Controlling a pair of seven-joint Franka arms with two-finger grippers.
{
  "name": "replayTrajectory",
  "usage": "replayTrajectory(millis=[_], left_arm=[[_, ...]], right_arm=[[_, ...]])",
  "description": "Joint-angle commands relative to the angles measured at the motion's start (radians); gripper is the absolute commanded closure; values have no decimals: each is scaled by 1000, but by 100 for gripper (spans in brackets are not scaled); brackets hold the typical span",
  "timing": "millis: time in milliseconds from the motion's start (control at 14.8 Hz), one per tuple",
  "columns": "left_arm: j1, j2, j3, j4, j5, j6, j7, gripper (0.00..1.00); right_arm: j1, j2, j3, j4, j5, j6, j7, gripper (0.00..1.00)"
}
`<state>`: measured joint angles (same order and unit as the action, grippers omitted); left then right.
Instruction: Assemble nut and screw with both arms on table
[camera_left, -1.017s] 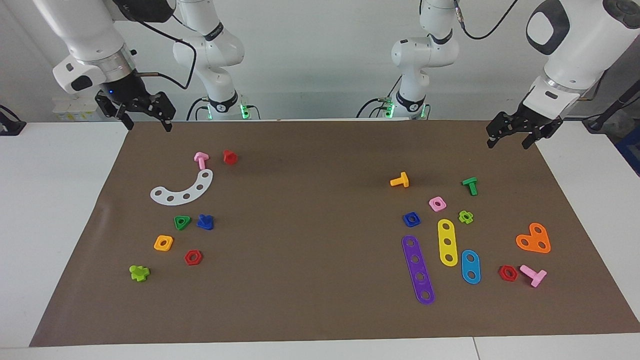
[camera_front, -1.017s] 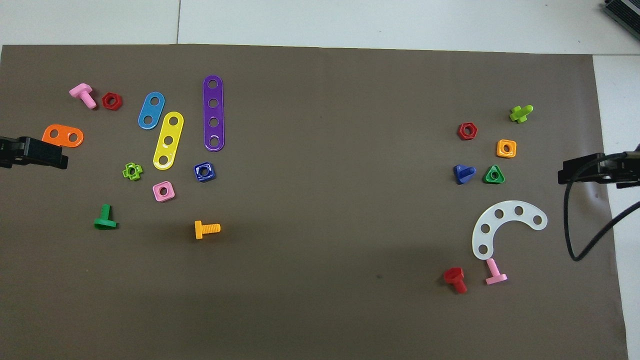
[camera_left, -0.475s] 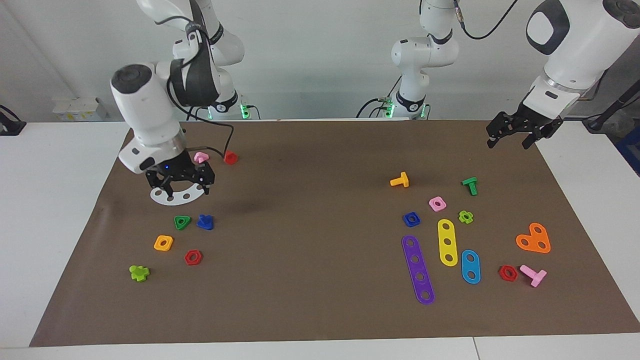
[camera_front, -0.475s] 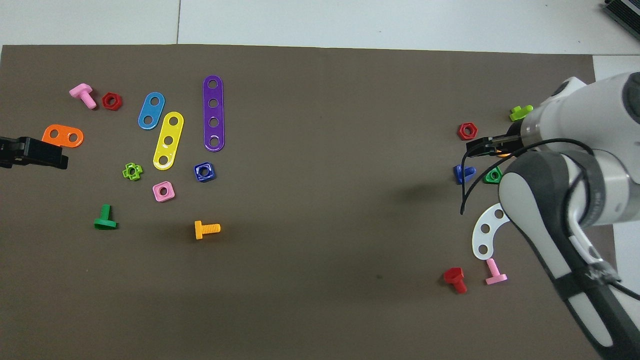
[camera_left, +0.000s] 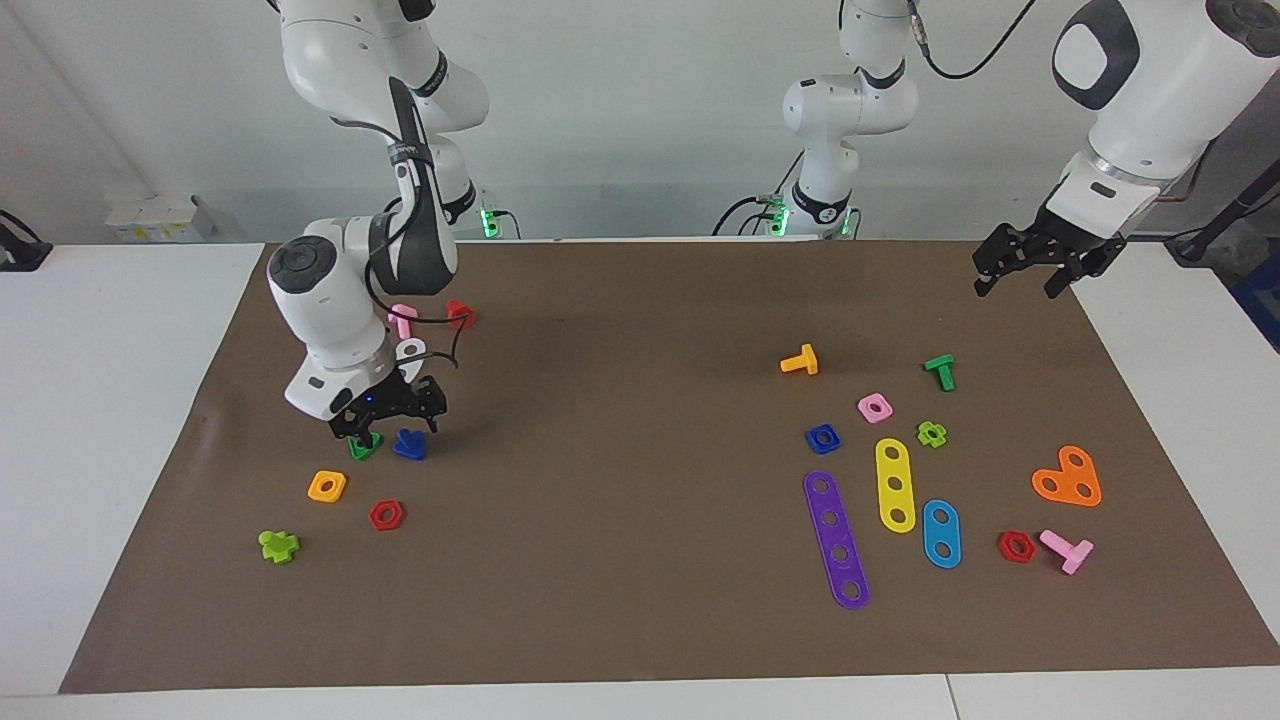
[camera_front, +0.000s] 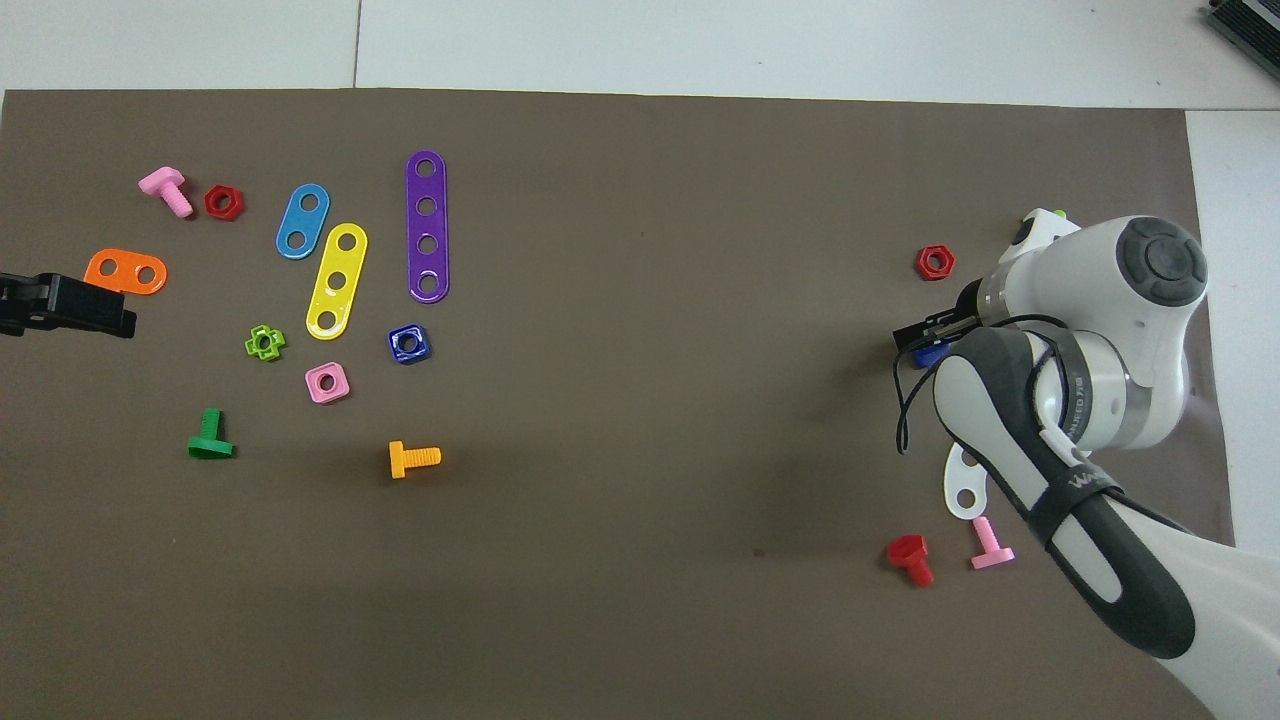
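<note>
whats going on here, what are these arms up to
The right gripper is low over the blue screw, which lies on the brown mat beside a green triangular nut; nothing is lifted yet. The left gripper waits in the air over the mat's corner at its own end. The blue nut lies untouched beside the purple strip.

- There were seven bolts: a pink bolt (camera_left: 403, 318) by the robots' edge, a second pink bolt (camera_left: 1067, 549) toward the left arm's end, a red bolt (camera_front: 910, 555), an orange bolt (camera_left: 800, 360), a green bolt (camera_left: 940, 371), a lime bolt (camera_left: 279, 545) and the blue screw (camera_left: 409, 445).
- There were seven nuts: a red nut (camera_left: 386, 514) toward the right arm's end, a second red nut (camera_left: 1016, 546) toward the left arm's end, a green nut (camera_left: 360, 447), an orange nut (camera_left: 327, 486), a pink nut (camera_left: 875, 407), a lime nut (camera_left: 932, 433) and the blue nut (camera_left: 823, 438).
- There were five holed plates: a white plate (camera_front: 962, 495), a purple plate (camera_left: 836, 540), a yellow plate (camera_left: 895, 484), a light-blue plate (camera_left: 941, 533) and an orange plate (camera_left: 1068, 478).
</note>
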<state>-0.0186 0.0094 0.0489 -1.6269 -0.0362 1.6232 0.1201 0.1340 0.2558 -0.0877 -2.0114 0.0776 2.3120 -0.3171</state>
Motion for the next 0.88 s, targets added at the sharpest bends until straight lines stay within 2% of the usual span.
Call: replayTrajectory(millis=[0, 68, 136, 814], left_arm=[[-12, -26, 6, -27, 22, 17, -8, 0], [-12, -26, 6, -27, 22, 14, -8, 0], [-14, -26, 6, -28, 22, 18, -8, 0], [-11, -23, 6, -22, 22, 14, -8, 0]], right_arm=[[-22, -15, 6, -39, 28, 20, -83, 43], [-24, -15, 5, -46, 28, 23, -91, 52], [-24, -13, 5, -49, 28, 23, -94, 56], [-25, -15, 5, -78, 28, 92, -80, 57]])
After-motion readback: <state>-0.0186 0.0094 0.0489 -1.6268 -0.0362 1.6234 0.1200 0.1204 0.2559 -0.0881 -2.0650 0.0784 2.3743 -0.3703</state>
